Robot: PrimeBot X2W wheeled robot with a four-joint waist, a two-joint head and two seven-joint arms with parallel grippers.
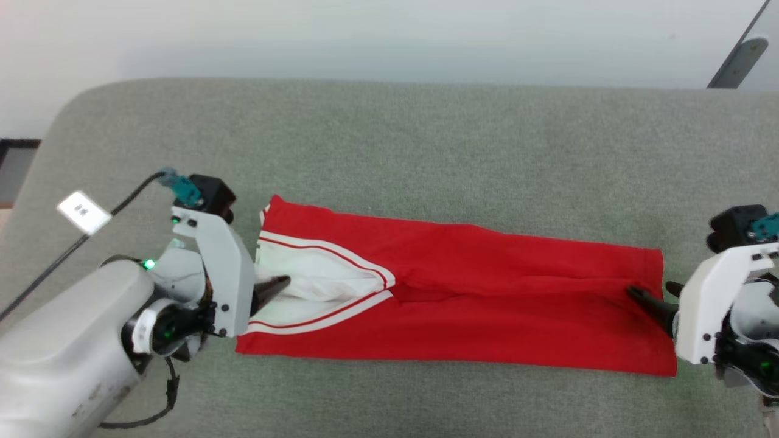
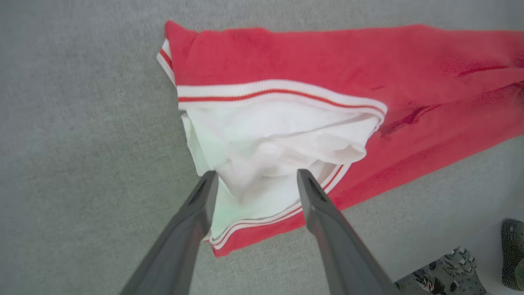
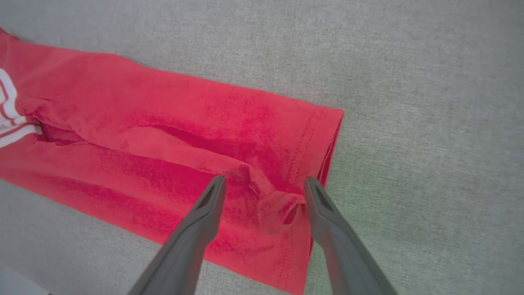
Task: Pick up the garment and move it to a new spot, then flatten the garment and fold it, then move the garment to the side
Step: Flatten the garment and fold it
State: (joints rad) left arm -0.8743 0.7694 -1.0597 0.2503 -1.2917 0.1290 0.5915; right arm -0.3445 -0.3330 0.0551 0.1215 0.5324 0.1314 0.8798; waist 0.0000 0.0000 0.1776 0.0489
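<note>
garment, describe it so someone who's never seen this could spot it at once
Find the grey-green surface; across its middle lies the garment, a long folded strip. It is red, with white, red-striped trim at its left end, unlike the dull cloth around it.

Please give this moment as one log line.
garment: folded lengthwise, not held | left gripper: open over white sleeve end | right gripper: open over red hem

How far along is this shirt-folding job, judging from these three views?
Done: the garment lies flattened on the grey surface, folded lengthwise into a narrow strip. In hand: the left pincer stands open at the white sleeve end, the right pincer open at the hem; neither grips. Left: probably a crosswise fold, then moving it aside.
</note>
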